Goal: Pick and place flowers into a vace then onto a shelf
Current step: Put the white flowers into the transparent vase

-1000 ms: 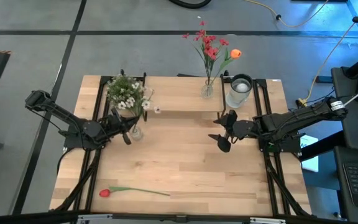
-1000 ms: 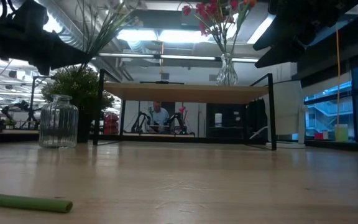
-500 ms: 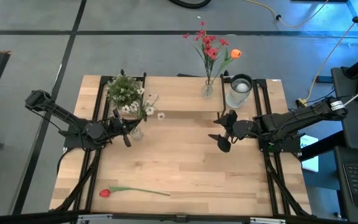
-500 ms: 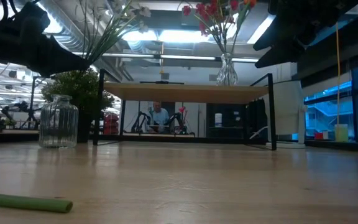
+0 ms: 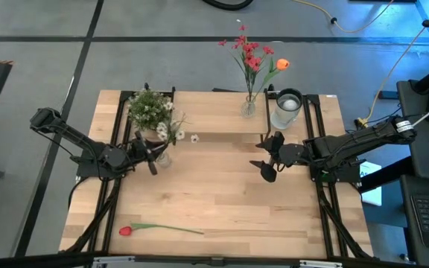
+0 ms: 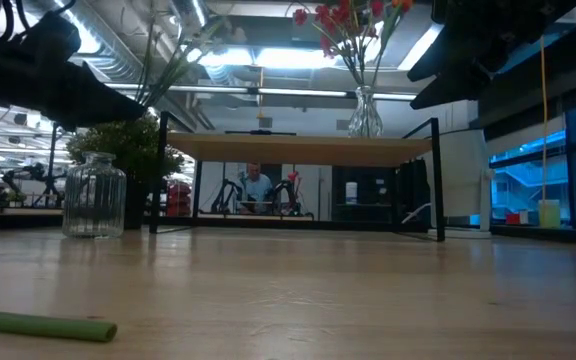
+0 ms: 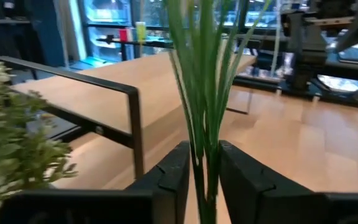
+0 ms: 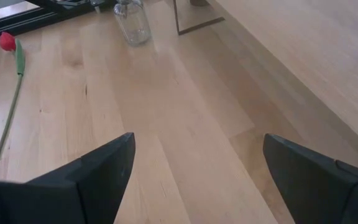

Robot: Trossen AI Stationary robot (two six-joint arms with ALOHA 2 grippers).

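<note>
Flowers, four items, as we count them. Item one: a white-blossom sprig [image 5: 176,128], its green stems [image 7: 199,112] pinched between the fingers [image 7: 171,180] of the left gripper [image 5: 146,152]. We see in the left wrist view that the two dark fingers are drawn in against the stems on both sides. The gripper sits just beside a ribbed clear glass vase [image 6: 94,195] standing on the tabletop [image 5: 222,201] before the shelf [image 5: 222,115], with the sprig's blossoms spread above the vase and over the shelf's front edge. We cannot tell whether the stem ends are inside the vase mouth.

Item two: a red small-blossom spray [image 5: 249,53], upright in a slender glass vase [image 5: 249,106] on the shelf, right of its middle. Item three: an orange tulip [image 5: 281,65], stem in that same vase, head leaning right.

Item four: a red tulip [image 5: 125,231], lying flat on the tabletop near the front left corner, stem running right; well apart from both grippers.

We note the right gripper [image 5: 268,158] above the tabletop right of centre, just in front of the shelf, fingers [image 8: 98,168] spread wide with nothing between them.

Sundry: a bushy green potted plant [image 5: 147,108] on the tabletop just left of the shelf; a pale jar [image 5: 286,109] on the tabletop just right of it. A person [image 6: 257,186] sits far behind the table in the low view.
</note>
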